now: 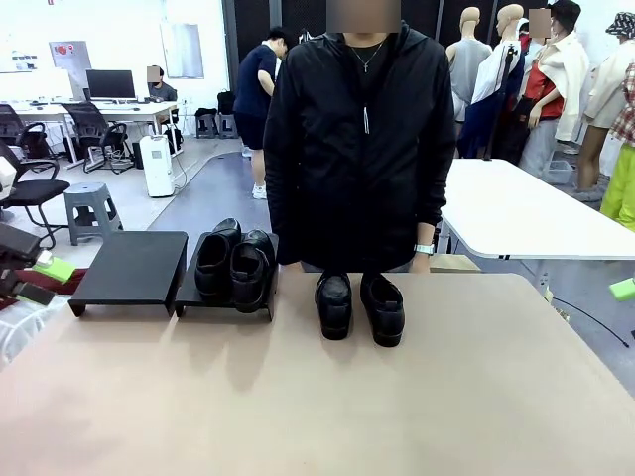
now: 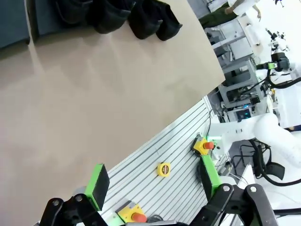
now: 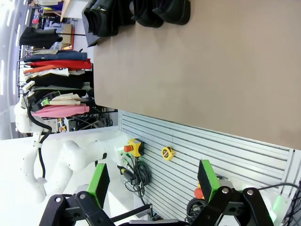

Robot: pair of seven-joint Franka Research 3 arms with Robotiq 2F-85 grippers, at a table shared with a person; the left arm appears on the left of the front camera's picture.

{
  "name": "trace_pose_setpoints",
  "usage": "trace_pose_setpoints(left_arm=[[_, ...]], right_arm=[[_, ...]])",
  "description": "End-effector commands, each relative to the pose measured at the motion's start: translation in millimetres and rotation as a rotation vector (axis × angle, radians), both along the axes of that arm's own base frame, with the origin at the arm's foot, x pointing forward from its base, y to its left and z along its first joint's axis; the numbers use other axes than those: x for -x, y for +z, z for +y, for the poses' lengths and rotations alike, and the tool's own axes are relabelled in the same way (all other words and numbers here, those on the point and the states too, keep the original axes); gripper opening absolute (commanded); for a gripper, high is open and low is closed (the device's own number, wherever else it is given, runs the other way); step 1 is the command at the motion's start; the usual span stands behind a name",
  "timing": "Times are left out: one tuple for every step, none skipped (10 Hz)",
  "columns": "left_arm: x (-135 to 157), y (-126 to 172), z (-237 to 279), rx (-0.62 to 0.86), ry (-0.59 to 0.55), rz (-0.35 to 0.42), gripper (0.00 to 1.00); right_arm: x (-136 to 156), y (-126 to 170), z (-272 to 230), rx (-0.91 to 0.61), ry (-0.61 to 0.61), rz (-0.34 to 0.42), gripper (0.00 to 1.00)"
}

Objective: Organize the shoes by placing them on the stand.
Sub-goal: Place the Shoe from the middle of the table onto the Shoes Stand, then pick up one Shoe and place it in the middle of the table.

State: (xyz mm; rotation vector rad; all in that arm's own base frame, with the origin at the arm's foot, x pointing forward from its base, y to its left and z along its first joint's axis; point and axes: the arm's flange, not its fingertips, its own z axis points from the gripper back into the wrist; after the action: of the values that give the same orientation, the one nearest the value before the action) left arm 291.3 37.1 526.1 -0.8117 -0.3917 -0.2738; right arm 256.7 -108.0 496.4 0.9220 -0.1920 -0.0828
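Pincers [image 2: 154, 181] [image 3: 153, 182] wide — glossy shoes [image 1: 334, 302] (matte stand [image 1: 129, 263])

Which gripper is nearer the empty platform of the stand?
Left. The left gripper sits just left of the empty platform, by the table edge. The right gripper is off the opposite side, beyond the two loose shoes.

The right tool [image 3: 153, 183] gapes empty beside the table [image 3: 202, 75], with black shoes [image 3: 160, 12], possibly four, at its far end.
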Motion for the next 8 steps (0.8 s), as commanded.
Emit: trace_pose_setpoints(left_arm=[[3.0, 3.4, -0.8, 0.016, 0.001, 0.001, 1.0], [3.0, 3.4, -0.8, 0.016, 0.001, 0.001, 1.0], [3.0, 3.4, -0.8, 0.016, 0.001, 0.001, 1.0], [3.0, 3.4, -0.8, 0.016, 0.001, 0.001, 1.0], [3.0, 3.4, -0.8, 0.016, 0.001, 0.001, 1.0], [3.0, 3.4, -0.8, 0.016, 0.001, 0.001, 1.0], [3.0, 3.4, -0.8, 0.016, 0.001, 0.001, 1.0], [3.0, 3.4, -0.8, 0.016, 0.001, 0.001, 1.0]], right_arm=[[2.0, 1.0, -2.8, 0.004, 0.015, -0.014, 1.0], [2.0, 1.0, -2.8, 0.004, 0.015, -0.014, 1.0], [2.0, 1.0, -2.8, 0.004, 0.015, -0.014, 1.0], [2.0, 1.0, -2.8, 0.004, 0.015, -0.014, 1.0], [2.0, 1.0, -2.8, 0.004, 0.015, -0.014, 1.0], [2.0, 1.0, -2.8, 0.004, 0.015, -0.014, 1.0], [2.0, 1.0, -2.8, 0.004, 0.015, -0.014, 1.0], [2.0, 1.0, -2.8, 0.004, 0.015, -0.014, 1.0]])
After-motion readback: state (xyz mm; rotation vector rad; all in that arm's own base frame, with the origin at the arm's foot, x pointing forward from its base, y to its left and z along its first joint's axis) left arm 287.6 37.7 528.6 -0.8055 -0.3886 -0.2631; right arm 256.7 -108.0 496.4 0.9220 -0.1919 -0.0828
